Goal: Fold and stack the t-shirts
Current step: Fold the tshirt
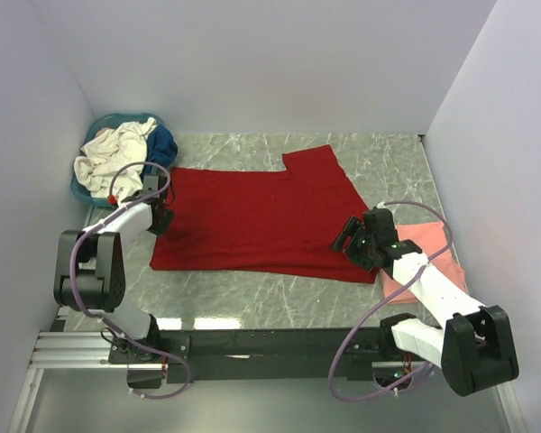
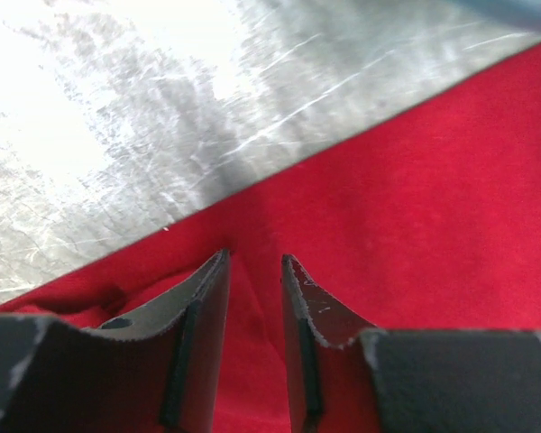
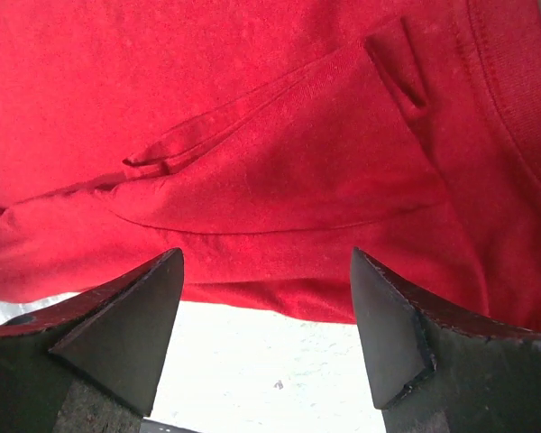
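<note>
A deep red t-shirt [image 1: 252, 221] lies spread flat across the middle of the marble table. My left gripper [image 1: 160, 216] is down at its left edge; in the left wrist view its jaws [image 2: 255, 257] stand narrowly apart, with a ridge of the red cloth [image 2: 415, 198] between the fingers. My right gripper [image 1: 350, 236] is at the shirt's right edge, wide open. In the right wrist view the gripper [image 3: 266, 254] straddles the hem of the red shirt [image 3: 252, 108], with bare table under it. A salmon pink t-shirt [image 1: 428, 244] lies folded at the right, partly under the right arm.
A teal basket [image 1: 117, 119] stands in the back left corner and holds a cream-white t-shirt [image 1: 113, 153] and a dark blue one [image 1: 162, 144]. White walls close in the table on three sides. The arms' rail runs along the near edge.
</note>
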Tool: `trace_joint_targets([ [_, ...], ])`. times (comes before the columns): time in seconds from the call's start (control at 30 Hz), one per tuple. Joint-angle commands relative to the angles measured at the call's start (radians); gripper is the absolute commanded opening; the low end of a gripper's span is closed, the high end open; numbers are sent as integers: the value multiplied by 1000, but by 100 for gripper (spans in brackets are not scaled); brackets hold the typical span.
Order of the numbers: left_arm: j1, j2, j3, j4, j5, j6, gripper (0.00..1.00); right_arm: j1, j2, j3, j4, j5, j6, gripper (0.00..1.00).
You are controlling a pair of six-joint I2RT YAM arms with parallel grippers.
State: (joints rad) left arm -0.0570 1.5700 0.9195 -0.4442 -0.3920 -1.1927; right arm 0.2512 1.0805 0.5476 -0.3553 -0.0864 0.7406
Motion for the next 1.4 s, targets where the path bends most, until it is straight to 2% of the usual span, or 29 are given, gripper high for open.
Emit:
trace_joint_targets([
  [0.0,-4,31,41,-36,-18,-18,34,2,9,40,33,36,-30,81],
  [0.73,-14,73,2,-39,-31,-4,30,0,12,-11,72,36,-43,81],
  [0.83,-17,84,-4,-37,-27,-1,25,-3,12,-15,75,34,-43,81],
  [1.07,-17,33,21,-74,-59,8,7,-10,9,-11,70,39,-50,81],
  [1.23,-17,-19,68,-113,-87,30,1,-13,10,2,65,37,-55,81],
  [1.37,-14,-54,81,-125,-113,41,1,-13,15,3,70,37,-56,81],
])
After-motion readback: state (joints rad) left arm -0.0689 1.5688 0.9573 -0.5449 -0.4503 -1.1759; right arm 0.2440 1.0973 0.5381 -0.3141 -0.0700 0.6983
